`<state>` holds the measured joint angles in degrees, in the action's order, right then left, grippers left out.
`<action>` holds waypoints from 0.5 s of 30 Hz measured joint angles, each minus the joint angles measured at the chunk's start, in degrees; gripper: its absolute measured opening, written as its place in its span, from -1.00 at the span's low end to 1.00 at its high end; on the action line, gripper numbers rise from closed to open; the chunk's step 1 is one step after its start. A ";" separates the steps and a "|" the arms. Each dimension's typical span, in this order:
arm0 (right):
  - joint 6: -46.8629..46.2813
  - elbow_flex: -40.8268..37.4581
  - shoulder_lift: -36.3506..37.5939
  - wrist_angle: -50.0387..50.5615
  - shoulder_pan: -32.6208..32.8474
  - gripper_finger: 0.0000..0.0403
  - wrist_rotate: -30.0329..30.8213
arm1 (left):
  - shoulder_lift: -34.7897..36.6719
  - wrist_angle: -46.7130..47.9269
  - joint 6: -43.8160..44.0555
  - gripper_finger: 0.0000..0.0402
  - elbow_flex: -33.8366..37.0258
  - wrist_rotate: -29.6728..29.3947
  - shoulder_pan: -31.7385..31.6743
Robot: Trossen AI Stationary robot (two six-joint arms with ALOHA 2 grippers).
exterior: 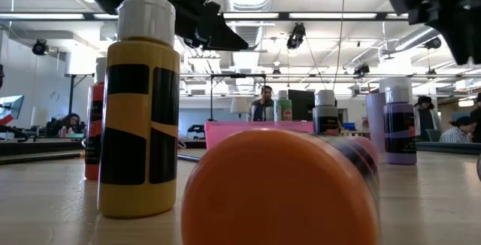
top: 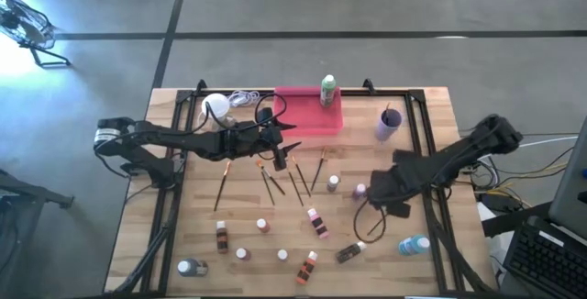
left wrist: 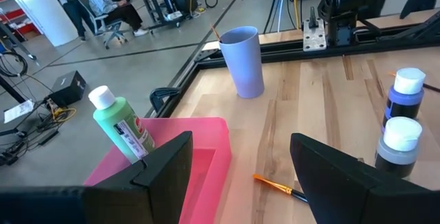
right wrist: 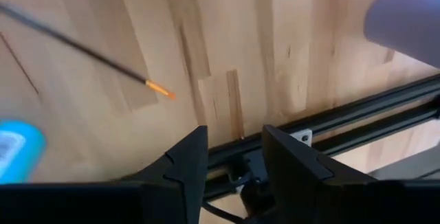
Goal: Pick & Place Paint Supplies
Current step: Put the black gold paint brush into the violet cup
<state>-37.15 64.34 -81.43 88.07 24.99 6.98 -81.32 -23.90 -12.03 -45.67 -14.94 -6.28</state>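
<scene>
Several small white-capped paint bottles (top: 316, 221) stand or lie on the near half of the wooden table, with a blue bottle (top: 413, 244) at the near right. A green bottle (top: 327, 90) stands on the pink tray (top: 298, 123). Thin paintbrushes (top: 298, 184) lie at mid-table. My left gripper (top: 280, 155) hovers open over the brushes, near the tray; nothing is between its fingers (left wrist: 165, 169). My right gripper (top: 383, 196) points down over the right half, open and empty (right wrist: 234, 159), beside two small bottles (top: 359, 191).
A lavender cup (top: 389, 123) stands at the far right and a white globe lamp (top: 215, 106) with its cord at the far left. Black frame rails (top: 426, 152) run along the table's sides. In the low view, a yellow bottle (exterior: 139, 110) and a lying orange one (exterior: 278, 189) are nearest.
</scene>
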 joint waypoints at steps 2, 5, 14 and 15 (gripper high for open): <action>0.43 -1.21 -0.44 -0.65 1.74 -0.37 -0.02 | 0.00 0.00 0.00 0.25 0.00 0.00 0.00; 0.41 -3.19 -0.54 -3.32 4.30 -0.41 -0.13 | 0.00 0.03 -0.05 0.25 0.00 0.00 0.00; 1.42 -9.59 -0.33 -10.78 8.90 -0.35 -0.93 | 0.00 0.55 -0.35 0.25 0.00 0.02 0.02; 1.58 -10.55 -0.28 -11.79 8.92 -0.33 -1.46 | 0.00 0.58 -0.23 0.25 0.00 0.04 0.02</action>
<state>-35.57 53.79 -81.72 76.29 33.91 5.52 -81.32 -23.32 -12.27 -45.67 -14.90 -6.26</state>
